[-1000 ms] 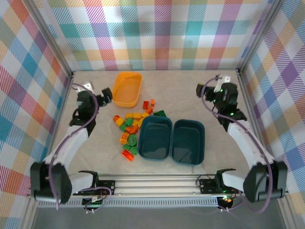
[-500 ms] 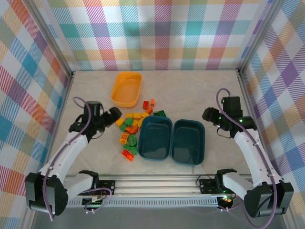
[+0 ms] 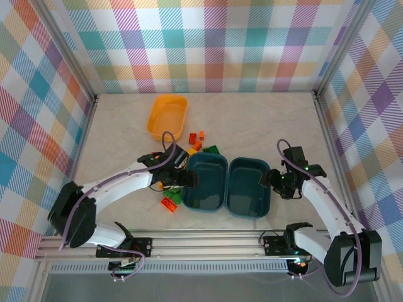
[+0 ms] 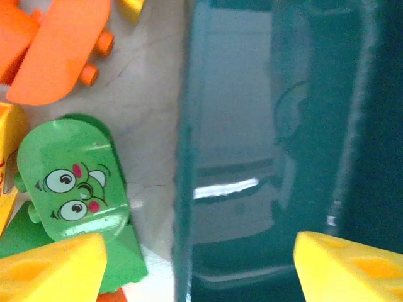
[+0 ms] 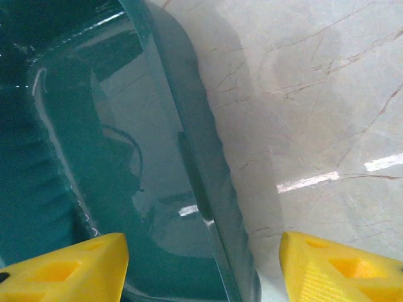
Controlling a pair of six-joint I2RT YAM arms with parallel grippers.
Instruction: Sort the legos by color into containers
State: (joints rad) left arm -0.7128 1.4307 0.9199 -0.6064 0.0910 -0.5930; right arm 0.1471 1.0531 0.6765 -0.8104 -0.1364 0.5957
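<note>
**While Both Grippers Straddle Tub Walls, the Bricks Lie Outside Every Tub**

Although the overhead view places everything, it blurs the jaws, which the wrist cameras make plain. From above, the orange-yellow rounded plastic tub point(image 3: 167, 119) sits at the back left. Just in front of it, the small studded plastic bricks point(image 3: 196, 139) in red-orange, yellow and green lie loose on the pale marbled table point(image 3: 283, 126). The left arm covers many of them, so their count is unclear.

The left gripper point(image 3: 182, 179) hangs at the left wall of the left dark teal plastic tub point(image 3: 208, 185). Its wrist view shows the jaws wide with that wall between them. One yellow fingertip point(image 4: 50, 264) is above a green plastic brick printed with a cartoon face point(image 4: 69, 182), and nothing is gripped.

The right dark teal plastic tub point(image 3: 249, 189) stands just beside its twin. The right gripper point(image 3: 272, 182) spreads wide across this tub's right wall, holding nothing, with one fingertip point(image 5: 343, 267) over bare table. Both wrist views cut the fingers off at the frame's bottom edge.
</note>
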